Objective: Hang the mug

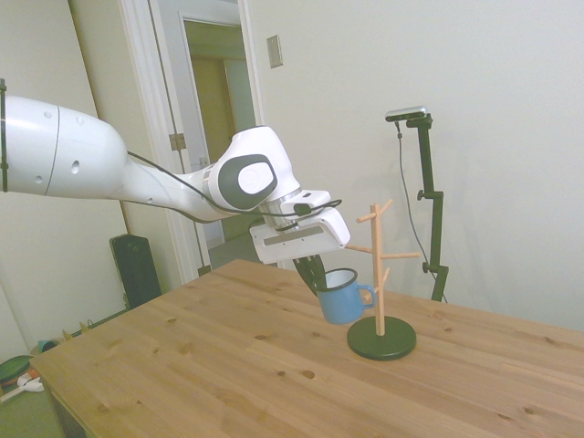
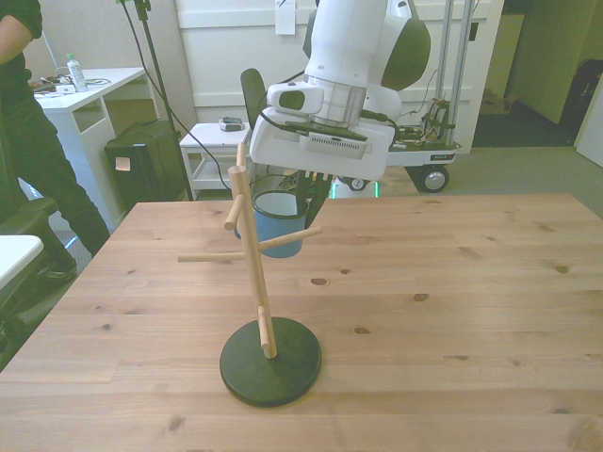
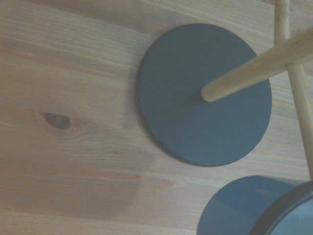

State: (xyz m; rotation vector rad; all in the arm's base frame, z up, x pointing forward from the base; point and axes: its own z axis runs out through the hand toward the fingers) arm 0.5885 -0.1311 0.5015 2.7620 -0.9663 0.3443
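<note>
Gripping mug [image 1: 343, 297] by rim, hand [image 1: 315, 274] apparently closed, beside rack [image 1: 380, 274]

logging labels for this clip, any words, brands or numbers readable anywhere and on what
None can be read.
The mug and the wooden mug tree are plain.
The paper on the back wall is too small and blurred to read.
</note>
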